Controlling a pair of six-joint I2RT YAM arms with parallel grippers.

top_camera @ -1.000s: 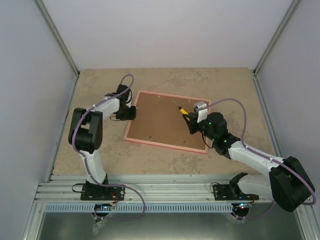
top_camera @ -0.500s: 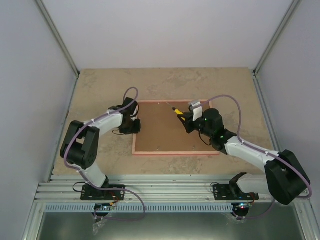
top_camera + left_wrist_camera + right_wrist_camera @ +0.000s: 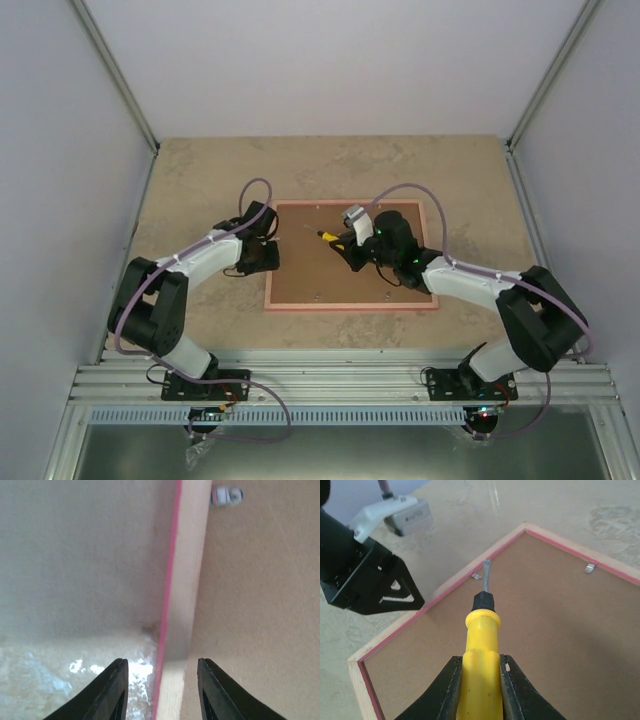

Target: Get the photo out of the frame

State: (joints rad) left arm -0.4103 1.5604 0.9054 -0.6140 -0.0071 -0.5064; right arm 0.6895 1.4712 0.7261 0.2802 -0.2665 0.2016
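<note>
Right now the frame [image 3: 352, 305] lies flat on the counter [image 3: 200, 180], close to the middle, with its face down. Its brown back [image 3: 330, 275] looks up. A thin pink line runs round the outside of the pale wood edge.

The left tool [image 3: 161, 662] is at the left side of the frame. Its two black fingers [image 3: 112, 690] stand apart. One is over the counter and the other is over the brown back. The wood edge of the frame sits in the gap between them. There is room on both sides of that edge, so this tool is a little way open and has hold of nothing.

The right tool [image 3: 480, 659] reaches over the frame, above the far left part of the brown back. It is closed tight on a screwdriver [image 3: 481, 630] with a fat yellow handle. One finger presses on each side of the handle. The thin metal tip points away from the tool, toward the inside of the frame's edge. It ends in the air, a few centimetres short of a little metal clip [image 3: 475, 576] there. The tip does not touch it. A second clip [image 3: 590, 568] sits on the next side of the frame, well apart from the tip.

From the right wrist, the black body of the left tool shows just outside the frame, near the first clip.
</note>
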